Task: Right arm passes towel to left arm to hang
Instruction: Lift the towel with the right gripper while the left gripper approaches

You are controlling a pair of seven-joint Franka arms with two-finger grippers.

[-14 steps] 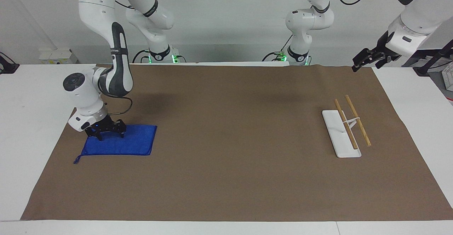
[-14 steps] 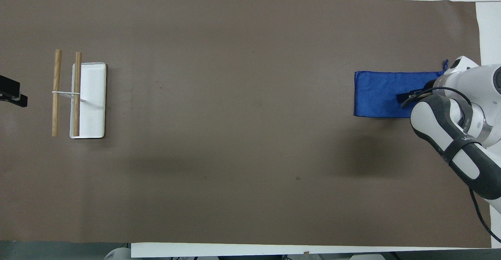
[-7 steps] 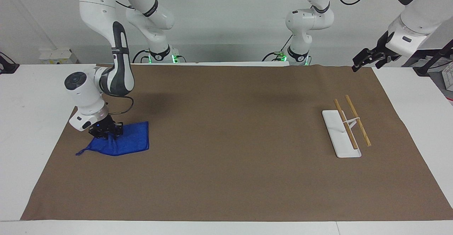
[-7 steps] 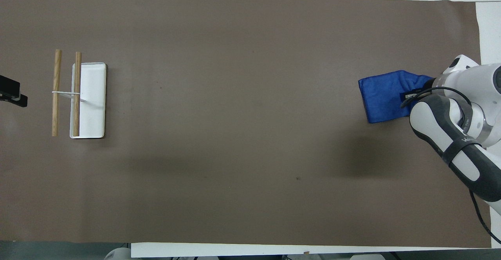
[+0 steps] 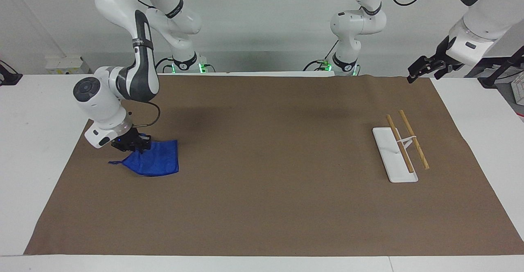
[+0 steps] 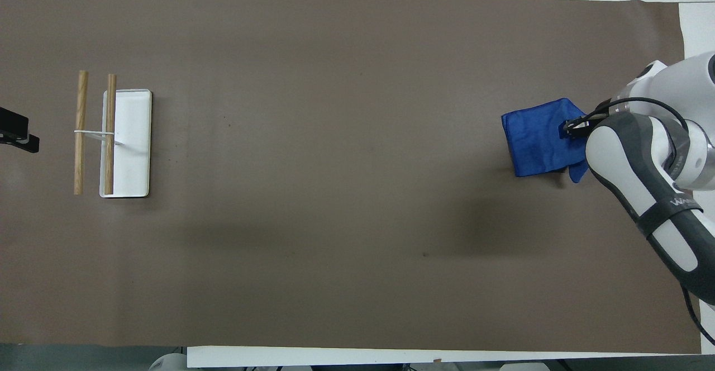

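Note:
The blue towel (image 5: 155,162) (image 6: 539,143) hangs bunched from my right gripper (image 5: 137,145) (image 6: 571,129), which is shut on its upper edge. It is raised above the brown mat at the right arm's end of the table, and its lower part droops toward the mat. My left gripper (image 5: 421,72) (image 6: 17,133) waits open in the air at the left arm's end, over the mat's edge, apart from the rack.
A white tray-shaped rack base (image 5: 389,153) (image 6: 131,142) carries two wooden rods (image 5: 413,139) (image 6: 81,131) at the left arm's end of the table. The brown mat (image 5: 266,161) covers most of the table.
My right gripper shut on the flat towel and lifted it, bunching the cloth and carrying it slightly toward the table's middle. The left arm stayed still.

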